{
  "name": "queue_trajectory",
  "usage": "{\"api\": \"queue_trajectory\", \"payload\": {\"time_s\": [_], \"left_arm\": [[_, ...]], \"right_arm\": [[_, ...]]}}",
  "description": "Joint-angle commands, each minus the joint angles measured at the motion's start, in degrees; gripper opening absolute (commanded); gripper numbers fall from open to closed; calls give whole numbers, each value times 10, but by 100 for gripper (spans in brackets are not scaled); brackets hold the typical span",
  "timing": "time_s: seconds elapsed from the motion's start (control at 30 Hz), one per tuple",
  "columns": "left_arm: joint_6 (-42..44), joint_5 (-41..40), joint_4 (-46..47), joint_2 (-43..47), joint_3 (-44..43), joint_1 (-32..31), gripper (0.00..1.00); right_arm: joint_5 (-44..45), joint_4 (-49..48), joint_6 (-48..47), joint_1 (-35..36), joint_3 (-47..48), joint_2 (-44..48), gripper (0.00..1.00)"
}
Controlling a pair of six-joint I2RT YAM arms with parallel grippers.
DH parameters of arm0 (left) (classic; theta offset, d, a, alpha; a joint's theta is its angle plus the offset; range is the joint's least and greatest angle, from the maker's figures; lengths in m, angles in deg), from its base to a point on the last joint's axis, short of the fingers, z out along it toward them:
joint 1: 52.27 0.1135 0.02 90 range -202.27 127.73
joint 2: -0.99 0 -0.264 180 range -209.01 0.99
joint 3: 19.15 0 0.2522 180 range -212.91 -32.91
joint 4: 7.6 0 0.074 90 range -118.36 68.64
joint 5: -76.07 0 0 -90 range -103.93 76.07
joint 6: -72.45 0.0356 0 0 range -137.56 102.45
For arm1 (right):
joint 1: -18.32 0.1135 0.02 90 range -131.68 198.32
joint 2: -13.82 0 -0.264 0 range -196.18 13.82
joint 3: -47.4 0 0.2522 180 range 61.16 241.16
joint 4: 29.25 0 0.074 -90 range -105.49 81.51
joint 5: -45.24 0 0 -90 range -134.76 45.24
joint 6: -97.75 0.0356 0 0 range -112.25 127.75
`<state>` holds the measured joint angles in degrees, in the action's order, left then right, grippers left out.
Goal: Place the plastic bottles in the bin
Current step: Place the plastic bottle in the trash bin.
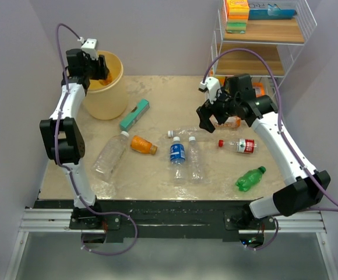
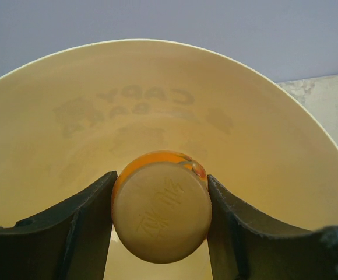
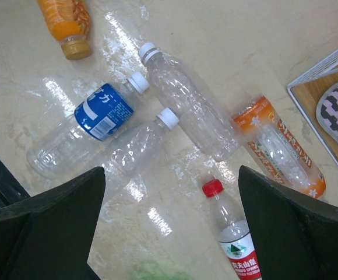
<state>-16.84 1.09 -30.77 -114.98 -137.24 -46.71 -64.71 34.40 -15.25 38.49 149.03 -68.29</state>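
The table (image 1: pixel 157 184) carries the bin (image 1: pixel 106 102) at its 10 o'clock corner in the top view. The left gripper (image 1: pixel 99 69) hangs over the mouth of the bin, with jaws narrow and clamped on the small orange bottle (image 2: pixel 160 219). In the left wrist view this bottle turns its cap toward the camera and its body points away, down into the bin, with its long axis well tilted from vertical. The pale rim curves around it from 9 through 12 to 3 o'clock. I judge that the coming move needs only to let go.

The right gripper (image 1: pixel 214 116) hovers at 2 o'clock, jaws wide, nothing between them. It is the arm nearer to the loose bottles (image 1: pixel 177 153). The red-labelled bottle (image 3: pixel 233 245) lies toward 6 o'clock in its wrist view, with its axis about 12 to 6, across the closing direction.
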Motion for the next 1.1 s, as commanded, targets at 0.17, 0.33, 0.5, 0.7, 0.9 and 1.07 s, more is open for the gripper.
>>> {"api": "queue_trajectory", "payload": {"time_s": [0.17, 0.33, 0.5, 0.7, 0.9, 1.07], "left_arm": [[17, -11, -40, -64, -106, 2, 0], [26, -14, -65, -77, -114, 2, 0], [39, -18, -80, -82, -115, 2, 0], [47, -30, -101, -96, -131, 3, 7], [51, -28, -124, -110, -133, 2, 12], [54, -29, -125, -110, -126, 3, 14]], "right_arm": [[13, -13, 2, -5, -23, 13, 98], [14, -23, 2, -7, -34, 20, 98], [16, -28, 2, -7, -43, 24, 98], [29, -26, 0, -9, -43, 27, 98], [39, -21, -3, -12, -42, 28, 98], [43, -17, -6, -13, -33, 28, 98]]}}
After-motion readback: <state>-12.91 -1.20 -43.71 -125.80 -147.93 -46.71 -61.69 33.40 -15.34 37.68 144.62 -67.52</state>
